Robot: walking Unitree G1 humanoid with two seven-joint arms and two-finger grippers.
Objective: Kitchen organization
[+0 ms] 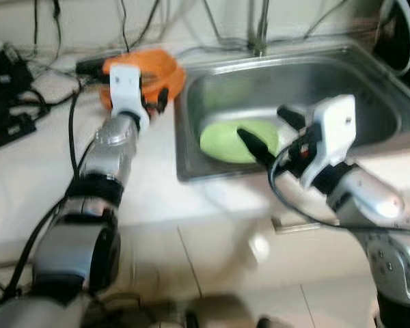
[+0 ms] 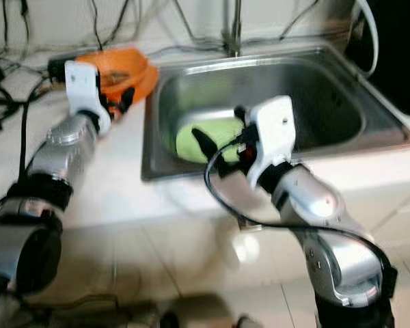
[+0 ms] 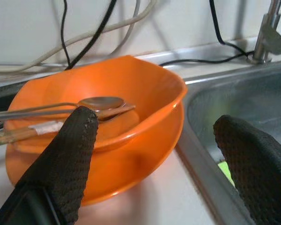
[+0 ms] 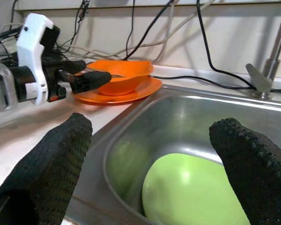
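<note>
The left claw (image 1: pixel 152 102) was held open just in front of an orange bowl (image 3: pixel 131 93), which sat on an orange plate (image 3: pixel 126 173) on the table (image 1: pixel 48 171) beside the sink (image 1: pixel 369 75). A spoon (image 3: pixel 100 103) and what looked like chopsticks (image 3: pixel 33 131) were seen lying in the bowl, handles pointing away from the sink. One finger (image 3: pixel 68 159) was in front of the bowl's near wall and the other (image 3: pixel 253 164) hung over the table, short of the sink's edge, so the spread was judged wide enough for the stacked ware to be taken. The left arm was stretched forward along the table, wrist level.

The right claw (image 2: pixel 222 147) was also held open, low over the sink's near rim, with a green plate (image 4: pixel 192 192) lying in the basin just beyond and between its fingers (image 4: pixel 47 164). This placing was judged to be a line-up for lifting the plate out. The right arm was bent at the elbow, the forearm angled up toward the sink. Cables (image 1: pixel 27 89) were strewn on the table behind the left claw, and a tap (image 1: pixel 260 27) stood at the sink's far side.
</note>
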